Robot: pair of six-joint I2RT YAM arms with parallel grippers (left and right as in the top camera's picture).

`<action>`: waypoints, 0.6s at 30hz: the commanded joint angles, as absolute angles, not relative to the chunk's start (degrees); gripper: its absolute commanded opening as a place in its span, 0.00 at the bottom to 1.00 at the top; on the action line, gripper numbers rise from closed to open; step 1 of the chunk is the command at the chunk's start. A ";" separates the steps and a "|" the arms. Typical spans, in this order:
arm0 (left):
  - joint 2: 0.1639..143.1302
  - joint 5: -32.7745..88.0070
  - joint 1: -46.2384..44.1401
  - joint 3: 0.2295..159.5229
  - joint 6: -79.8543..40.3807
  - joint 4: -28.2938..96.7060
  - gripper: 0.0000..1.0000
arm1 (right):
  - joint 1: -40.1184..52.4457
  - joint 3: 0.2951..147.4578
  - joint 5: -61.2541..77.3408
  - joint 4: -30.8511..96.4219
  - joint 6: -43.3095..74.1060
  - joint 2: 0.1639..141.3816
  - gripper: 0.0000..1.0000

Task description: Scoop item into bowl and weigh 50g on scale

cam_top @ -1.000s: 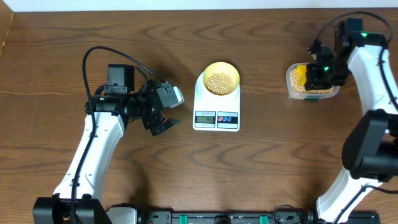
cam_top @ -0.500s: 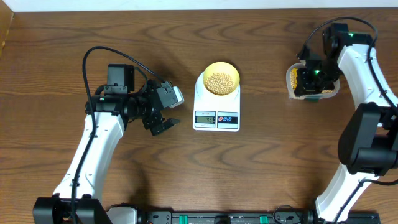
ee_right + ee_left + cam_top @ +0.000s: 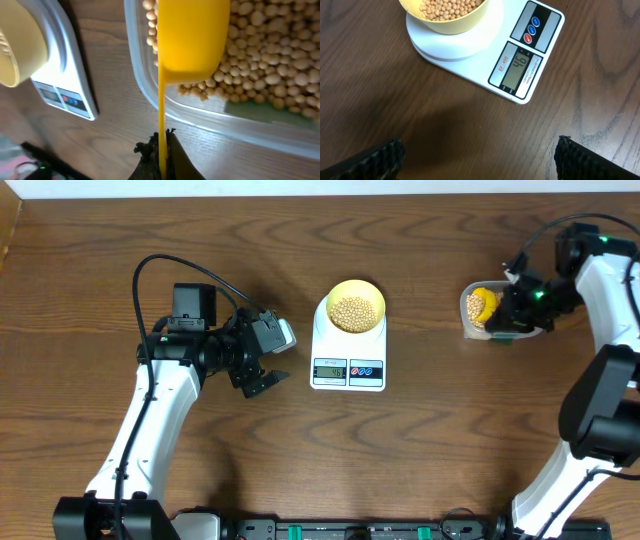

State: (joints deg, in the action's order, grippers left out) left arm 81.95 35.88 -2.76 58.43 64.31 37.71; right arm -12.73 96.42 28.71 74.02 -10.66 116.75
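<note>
So 46 is shown on the display [image 3: 520, 70] of the scale [image 3: 470, 55]. Only a few more grams are wanted, and that's where trouble can be expected.

The scoop [image 3: 192, 35] is clamped by its thin handle [image 3: 161, 115] in the right gripper [image 3: 161, 150], jaws pinched tight on the very end of it. The cup is held out ahead of the jaws, over the tub [image 3: 210, 117] of beans [image 3: 280, 60]. How much is loaded can't be told, since only the underside of the cup is seen from the wrist.

If a full cup gets tipped into the bowl [image 3: 455, 25], 50 will be overshot easily, and beans would then have to be fished back out. The bowl sits on the scale, well off to the side of the right jaws, so bare table [image 3: 430, 440] has to be crossed. With such a long lever pinched at one end, the scoop could get twisted in the jaws and beans lost on the way. The reading could also be thrown off by a knock on the bowl's rim.

The left gripper [image 3: 479, 159] is spread wide with nothing held, and the scale is just ahead of its jaws.
</note>
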 commanded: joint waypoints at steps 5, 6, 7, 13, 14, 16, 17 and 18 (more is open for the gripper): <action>81.23 36.80 -2.59 58.61 63.81 37.95 0.98 | -17.87 97.62 33.41 75.53 -12.75 115.83 0.01; 81.23 36.80 -2.59 58.61 63.81 37.95 0.98 | -18.55 97.62 34.48 75.75 -13.80 115.83 0.01; 81.23 36.80 -2.59 58.61 63.81 37.95 0.98 | -19.31 97.62 35.75 75.92 -14.57 115.83 0.01; 81.23 36.80 -2.59 58.61 63.81 37.95 0.97 | -23.73 97.62 47.09 76.86 -21.06 115.83 0.01; 81.23 36.80 -2.59 58.61 63.81 37.95 0.97 | -23.94 97.62 48.64 77.25 -22.20 115.83 0.01; 81.23 36.80 -2.59 58.61 63.81 37.95 0.98 | -23.97 97.62 50.89 77.80 -23.97 115.83 0.01; 81.23 36.80 -2.59 58.61 63.81 37.95 0.97 | -23.94 97.62 52.07 78.04 -24.86 115.83 0.01; 81.23 36.80 -2.59 58.61 63.81 37.95 0.98 | -23.94 97.62 52.99 78.15 -25.47 115.83 0.01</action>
State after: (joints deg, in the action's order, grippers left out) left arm 81.95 35.88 -2.76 58.43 64.31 37.71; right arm -24.03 96.51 44.97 77.65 -20.23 116.75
